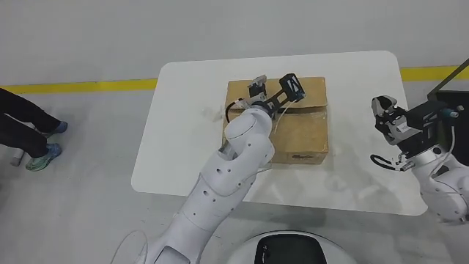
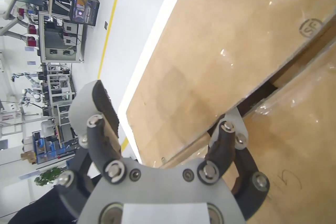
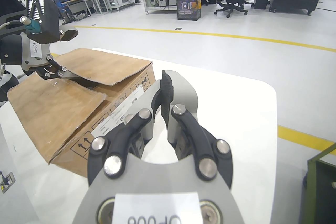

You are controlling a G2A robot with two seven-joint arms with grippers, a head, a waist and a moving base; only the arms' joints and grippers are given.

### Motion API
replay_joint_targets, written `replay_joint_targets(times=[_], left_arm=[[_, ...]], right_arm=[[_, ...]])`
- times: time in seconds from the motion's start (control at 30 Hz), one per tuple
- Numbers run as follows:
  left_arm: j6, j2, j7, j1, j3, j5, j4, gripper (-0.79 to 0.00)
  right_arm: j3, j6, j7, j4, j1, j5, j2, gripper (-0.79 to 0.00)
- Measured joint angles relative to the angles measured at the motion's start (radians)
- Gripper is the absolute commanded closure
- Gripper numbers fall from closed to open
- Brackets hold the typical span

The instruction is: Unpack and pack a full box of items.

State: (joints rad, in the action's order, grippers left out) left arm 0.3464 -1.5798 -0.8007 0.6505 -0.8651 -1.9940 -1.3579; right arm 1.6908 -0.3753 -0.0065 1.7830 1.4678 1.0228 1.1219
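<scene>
A brown cardboard box [image 1: 297, 128] stands in the middle of the white table [image 1: 183, 147]. My left gripper [image 1: 256, 90] is over the box's far left corner and is open. In the left wrist view the left gripper [image 2: 165, 101] straddles the far top flap [image 2: 210, 38], with one finger [image 2: 231, 128] tucked into the seam under the flap's edge and the other finger [image 2: 99, 101] out past the box. The right wrist view shows that flap [image 3: 105, 67] raised slightly above the near flap [image 3: 57, 101]. My right gripper [image 1: 382, 107] [image 3: 164, 88] hovers shut and empty near the table's right edge.
Bare table lies left of the box and between the box and the right gripper. A dark green frame [image 1: 456, 73] [image 3: 321, 183] stands just off the table's right side. A white label [image 3: 118, 114] is stuck on the box's side.
</scene>
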Motion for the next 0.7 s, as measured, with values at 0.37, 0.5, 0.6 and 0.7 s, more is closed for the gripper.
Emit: replay_joint_targets(times=[0.37,0.5,0.6,0.7], left_arm=[[0.018,-0.004,0.045,0.021,-0.018,-0.014,-0.036,0.000],[0.049,0.000,0.047,0.047,-0.030,-0.021,-0.073,0.000],[0.071,0.002,0.041,0.069,-0.037,-0.019,-0.113,0.000],[0.098,0.004,0.026,0.093,-0.043,-0.012,-0.155,0.000]], right_arm=[[0.002,0.004,0.000,-0.006,-0.006,-0.004,0.001,0.000],[-0.001,0.005,0.003,-0.008,-0.009,-0.006,0.001,0.000],[-0.002,0.003,0.003,-0.010,-0.011,-0.007,0.001,0.000],[-0.001,0.002,0.003,-0.009,-0.014,-0.009,0.001,0.000]])
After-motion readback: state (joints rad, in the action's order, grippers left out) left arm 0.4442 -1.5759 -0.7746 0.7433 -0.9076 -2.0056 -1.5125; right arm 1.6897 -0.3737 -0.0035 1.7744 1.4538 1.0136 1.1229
